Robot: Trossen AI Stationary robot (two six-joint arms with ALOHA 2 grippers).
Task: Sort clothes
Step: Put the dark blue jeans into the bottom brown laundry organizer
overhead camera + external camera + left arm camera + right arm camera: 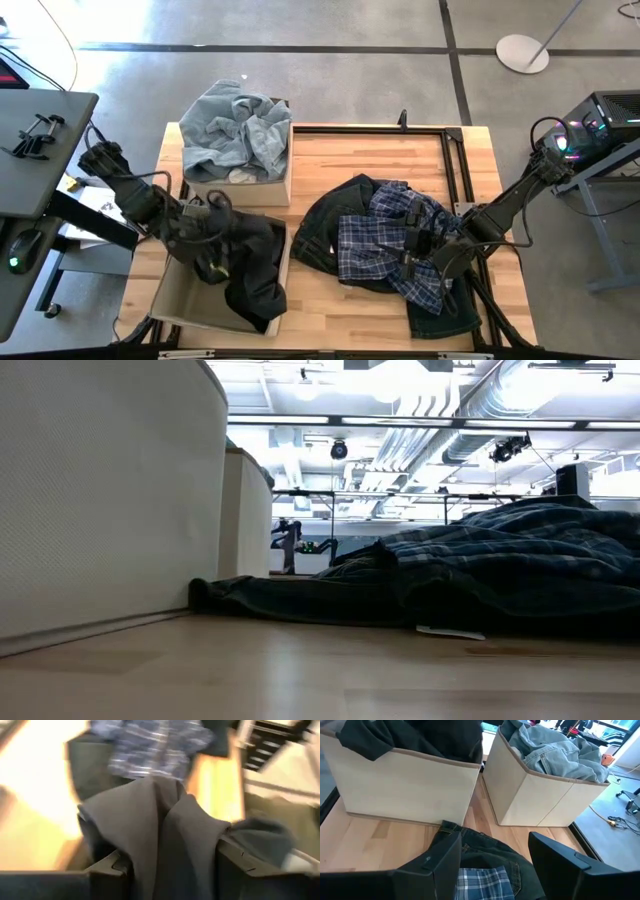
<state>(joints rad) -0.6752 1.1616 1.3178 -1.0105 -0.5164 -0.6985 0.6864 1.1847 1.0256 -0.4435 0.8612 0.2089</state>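
My left gripper (213,243) is over the near-left beige bin (180,305), shut on a black garment (255,272). In the left wrist view the dark cloth (170,830) fills the gap between my fingers. My right gripper (418,255) is open, over the navy-white plaid garment (375,240). The plaid garment lies on a dark denim garment (325,235) at the table's right. In the right wrist view the plaid (482,885) shows between my open fingers. Whether they touch it I cannot tell. Pale blue denim (235,135) fills the far bin. My left gripper pinches a bunched fold of the black garment (172,865) between its two fingers, which come from above the bin. The cloth rises in folds in front of the fingers. The rest of it lies in the bin and drapes over the bin's right wall (278,290).
The two beige bins stand one behind the other at the table's left, the far bin (280,180) holding pale denim. Bare wood lies between the bins and the dark pile (305,290). A black frame (455,150) runs along the table's far and right sides.
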